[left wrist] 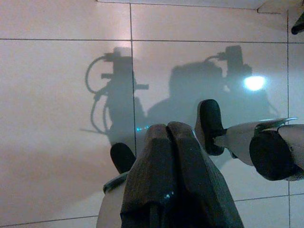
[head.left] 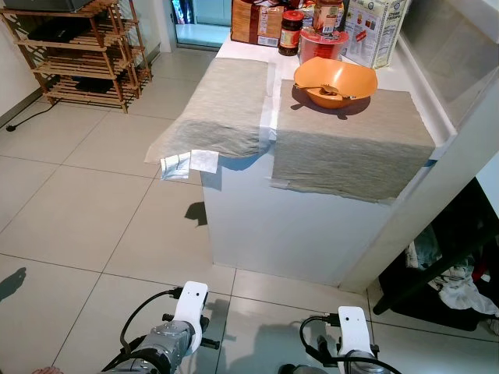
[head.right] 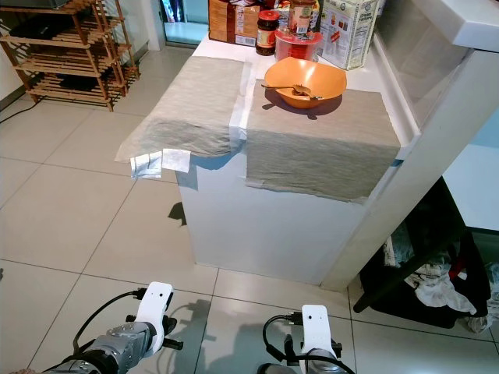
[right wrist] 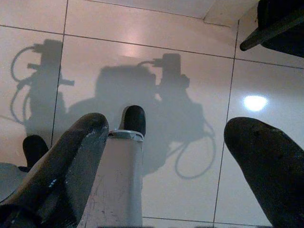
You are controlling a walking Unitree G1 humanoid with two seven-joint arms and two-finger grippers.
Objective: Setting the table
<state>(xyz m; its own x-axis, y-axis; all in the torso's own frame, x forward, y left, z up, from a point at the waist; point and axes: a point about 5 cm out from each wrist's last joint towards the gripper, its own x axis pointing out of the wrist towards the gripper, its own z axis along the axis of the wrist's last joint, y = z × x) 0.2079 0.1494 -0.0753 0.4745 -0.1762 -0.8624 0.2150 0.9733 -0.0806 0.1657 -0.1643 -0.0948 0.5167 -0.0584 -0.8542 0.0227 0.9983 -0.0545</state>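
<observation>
A white counter [head.left: 296, 226] stands on a floor [head.left: 86, 210] of big pale tiles. Two grey mats lie on top of it. The left mat [head.left: 222, 105] hangs over the counter's left edge. The right mat [head.left: 351, 148] hangs a little over the front edge. The two mats are parted by a narrow white strip near the middle of the counter.

An orange bowl [head.left: 335, 81] sits on the far edge of the right mat. A spoon [head.left: 334, 93] lies inside the bowl. Behind the bowl, at the far end of the counter, stand a jar [head.left: 291, 33] with a red lid, a red tub [head.left: 323, 44] and some boxes [head.left: 377, 31]. They are all close together.

A wooden rack [head.left: 82, 51] stands on the floor at the far left, well apart from the counter. A heap of mostly pale cloth [head.left: 456, 284] lies under a ledge on the right.

Both arms hang low in front of the counter, over the floor. The left gripper [left wrist: 171, 156] points down at the tiles with its fingers pressed together and nothing between them. The right gripper [right wrist: 175, 156] also points down at the tiles. Its fingers are spread wide and hold nothing. Shadows of both arms fall on the shiny tiles.
</observation>
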